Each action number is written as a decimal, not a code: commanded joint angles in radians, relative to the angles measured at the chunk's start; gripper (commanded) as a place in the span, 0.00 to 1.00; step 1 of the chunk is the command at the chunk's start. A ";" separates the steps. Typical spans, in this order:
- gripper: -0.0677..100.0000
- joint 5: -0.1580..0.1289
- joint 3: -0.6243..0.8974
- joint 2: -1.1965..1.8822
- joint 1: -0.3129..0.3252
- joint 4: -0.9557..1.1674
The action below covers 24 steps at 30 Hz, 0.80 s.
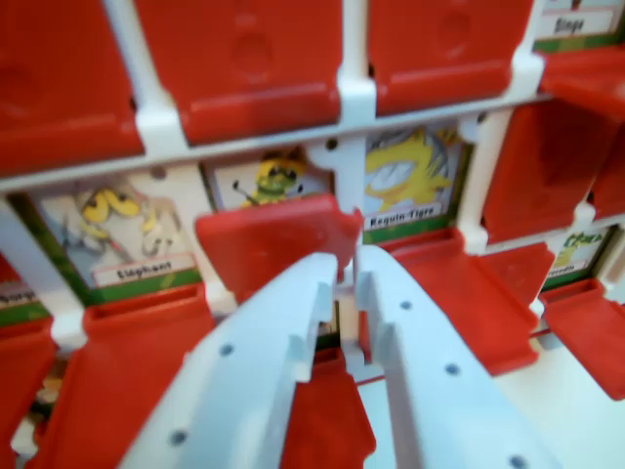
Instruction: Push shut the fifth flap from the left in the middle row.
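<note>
Tool [347,283] of white plastic, its two prongs a narrow gap apart and gripping nothing, sits with its tips against the lower edge of a half-raised red plastic flap [278,239]. That flap partly covers a yellow-creature card [273,181], between the Elephant card [122,234] and the Requin-Tigre card [410,181].

Only two cards read clearly: "Elephant" [144,269] and, right of it, "Requin-Tigre" [401,222]. Top right card [576,23] looks like "Singe", too blurry.
</note>
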 commanded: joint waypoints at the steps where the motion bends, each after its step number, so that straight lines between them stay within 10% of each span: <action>1: 0.02 0.008 -0.129 0.000 -0.018 -0.012; 24: 0.02 -0.029 0.071 0.397 0.009 0.104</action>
